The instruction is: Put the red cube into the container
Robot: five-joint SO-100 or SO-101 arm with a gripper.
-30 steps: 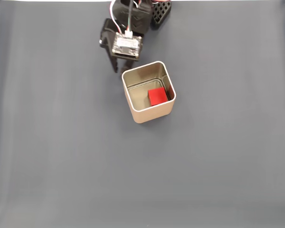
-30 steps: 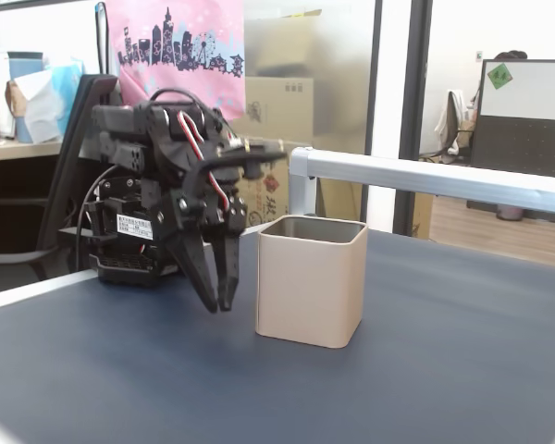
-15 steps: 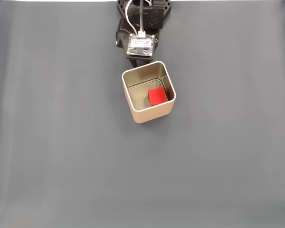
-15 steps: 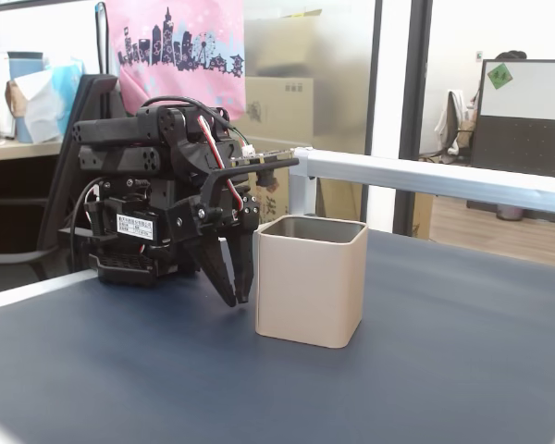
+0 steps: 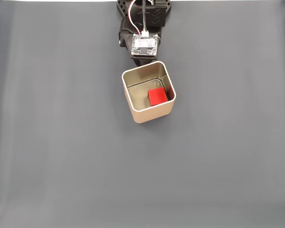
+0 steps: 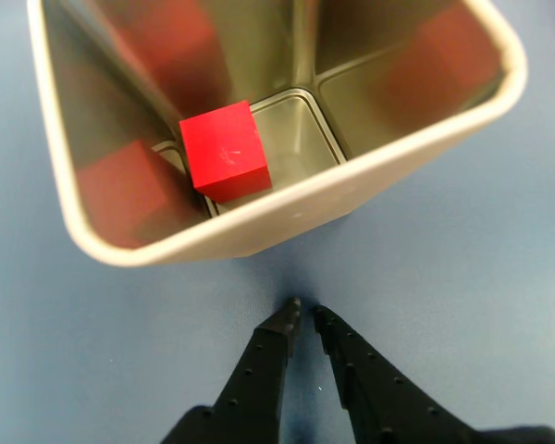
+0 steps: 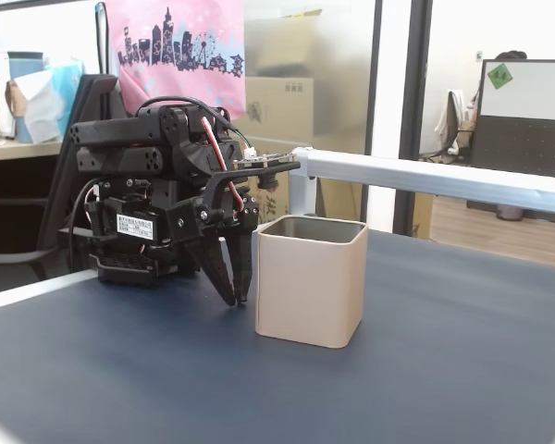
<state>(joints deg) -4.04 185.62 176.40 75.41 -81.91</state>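
The red cube (image 5: 157, 96) sits inside the container (image 5: 143, 115) while the empty pincer (image 6: 305, 314), nearly closed, hangs just beside it.

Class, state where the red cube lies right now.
The red cube sits on the floor inside the container, against its right-hand wall in the top-down fixed view.

Cube (image 5: 157, 96) sits inside container (image 5: 143, 114), in its lower-right corner in top-down fixed view. Container stands on table (image 5: 61, 156), upper centre. Gripper (image 6: 304, 314) just beside container's outer wall, tips close together, above table.
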